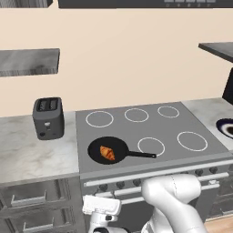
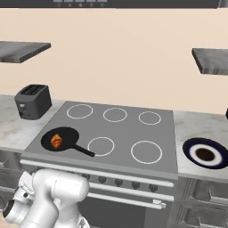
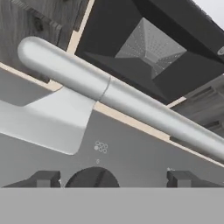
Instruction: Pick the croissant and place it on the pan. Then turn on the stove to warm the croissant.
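Observation:
The golden-orange croissant (image 1: pixel 107 153) (image 2: pixel 56 141) lies inside the black pan (image 1: pixel 98 146) (image 2: pixel 67 133), which sits on the front left burner of the grey stove (image 1: pixel 145 125) (image 2: pixel 120 129). The pan's handle points right. My arm is bent low in front of the stove's front panel. In the hand view, my gripper (image 3: pixel 113 179) is open, its two dark tips wide apart. A round dark knob (image 3: pixel 92 178) sits between them at the bottom edge, nearer the left tip. The stove's silver bar handle (image 3: pixel 118 98) crosses just above.
A dark grey toaster (image 1: pixel 48 117) (image 2: pixel 32 101) stands on the counter left of the stove. A blue-rimmed dish (image 2: pixel 205 153) rests on the right counter. Wall shelves (image 1: pixel 27 61) (image 2: pixel 209 60) hang on both sides. Drawers with bar handles (image 1: pixel 27 199) flank the stove front.

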